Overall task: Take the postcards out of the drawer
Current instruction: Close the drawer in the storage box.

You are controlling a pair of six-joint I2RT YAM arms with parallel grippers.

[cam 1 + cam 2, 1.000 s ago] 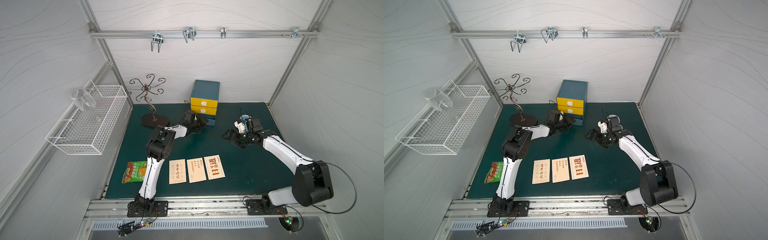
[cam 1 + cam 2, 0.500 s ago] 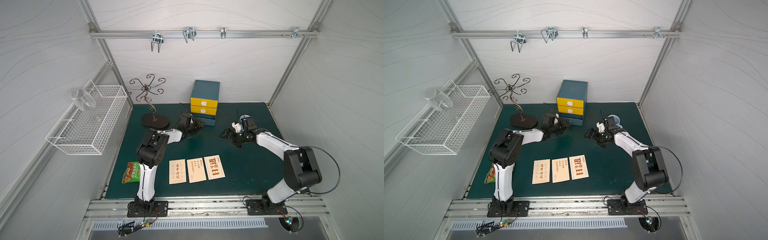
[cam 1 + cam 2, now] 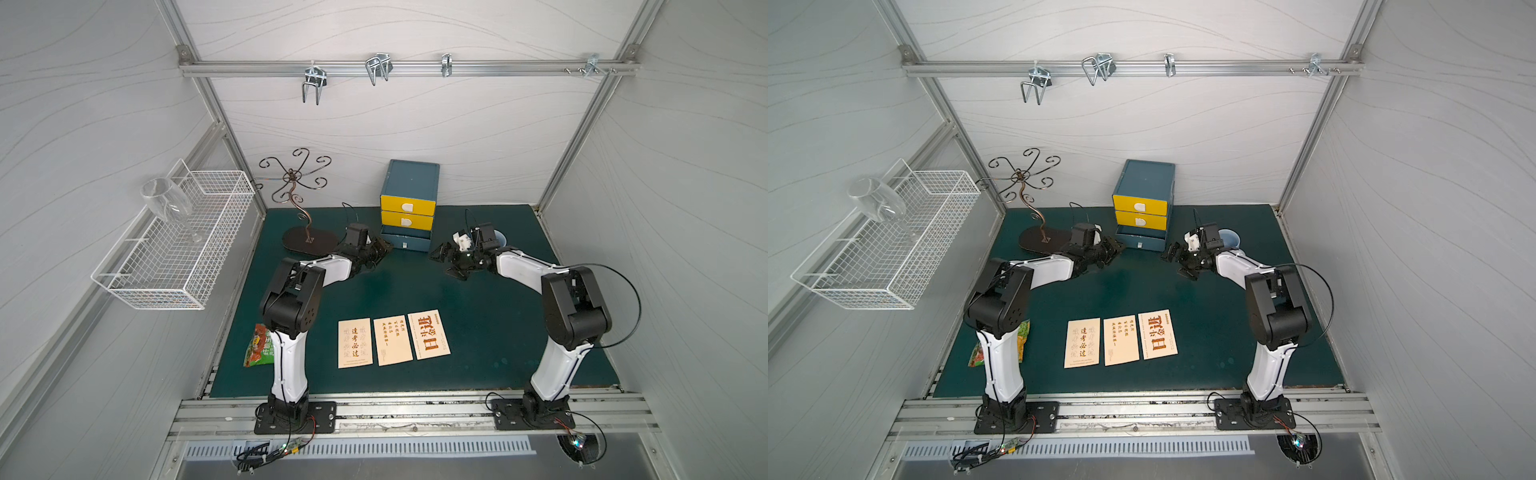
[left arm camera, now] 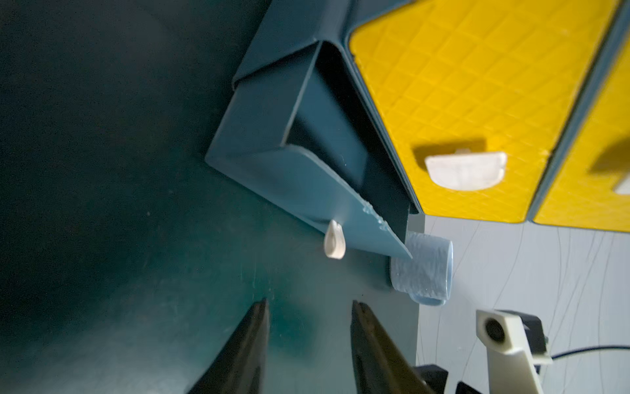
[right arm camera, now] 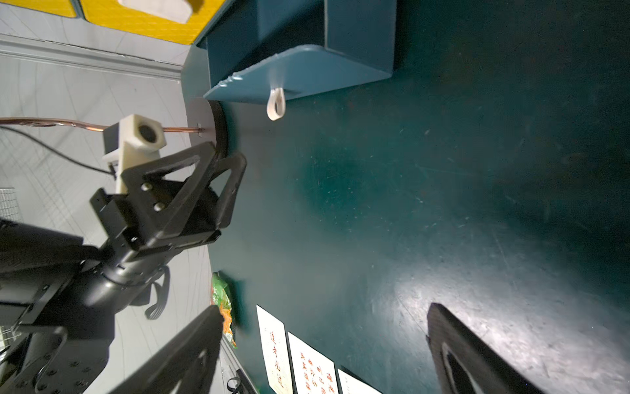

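Postcards [image 3: 392, 340], three thin cream rectangles with matte faces and orange-brown characters, lie flat side by side near the front edge of the dark green table [image 3: 490, 332]; the one nearest the right arm carries the large bold print. They are out on the table, well apart from the drawer. Beside them, partly behind the left arm's white upright link, lies a crinkled, glossy green-and-orange snack packet [image 3: 257, 347]. Farther back both arms reach toward the middle. The left end effector [image 4: 308, 303] has its two tapered black fingers parted with only table surface between them, its tips near the drawer's front. The right end effector [image 5: 325, 308] is spread wide and grips nothing. Between and just beyond them the drawer [image 3: 405, 242], a smooth teal box with a rounded front lip and a small white loop pull [image 4: 334, 244], stands pulled partway out of a boxy teal cabinet [image 3: 411, 178], whose two upper drawers [image 3: 408, 204] have yellow, diamond-quilted fronts and white half-round tabs. A pale blue ribbed cup [image 3: 1231, 239] stands beside the cabinet. On the other side rises a curly bronze wire stand [image 3: 309, 243] on a dark oval base. A white wire basket [image 3: 178, 266] on the side wall holds a clear wine glass [image 3: 166, 203], and metal hooks [image 3: 313, 83] hang from an aluminium rail [image 3: 498, 68] along the back wall.
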